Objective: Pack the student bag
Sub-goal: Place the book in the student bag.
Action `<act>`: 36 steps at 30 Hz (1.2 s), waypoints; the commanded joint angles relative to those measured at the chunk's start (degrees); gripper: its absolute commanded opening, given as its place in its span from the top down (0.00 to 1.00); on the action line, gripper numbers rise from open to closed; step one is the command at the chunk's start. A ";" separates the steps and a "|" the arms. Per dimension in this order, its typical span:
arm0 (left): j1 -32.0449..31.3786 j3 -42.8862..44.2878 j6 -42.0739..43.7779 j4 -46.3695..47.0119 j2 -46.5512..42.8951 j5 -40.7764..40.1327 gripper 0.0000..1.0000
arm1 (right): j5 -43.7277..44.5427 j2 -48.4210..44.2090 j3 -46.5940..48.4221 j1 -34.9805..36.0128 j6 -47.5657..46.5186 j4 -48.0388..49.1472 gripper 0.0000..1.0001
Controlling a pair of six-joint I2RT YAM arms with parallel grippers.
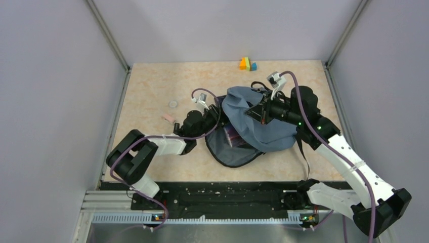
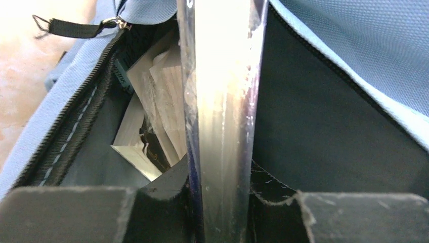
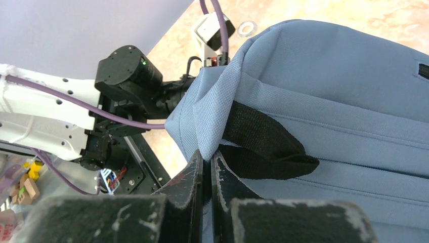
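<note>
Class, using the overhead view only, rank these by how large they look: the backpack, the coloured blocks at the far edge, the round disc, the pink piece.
Largest: student bag, by far.
Next: coloured blocks.
Smallest: round disc and pink piece, which look too alike to rank.

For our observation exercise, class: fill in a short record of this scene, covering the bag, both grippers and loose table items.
bag: student bag, unzipped, papers inside
left gripper: shut on a flat glossy item, edge-on in the bag's opening
right gripper: shut on the bag's fabric beside a black strap
loose on table: coloured blocks, pink piece, small round disc
</note>
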 commanded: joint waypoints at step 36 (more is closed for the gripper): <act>-3.90 3.39 -9.86 10.89 -5.63 -13.55 1.00 | 3.17 -3.63 0.04 -0.24 -0.37 1.98 1.00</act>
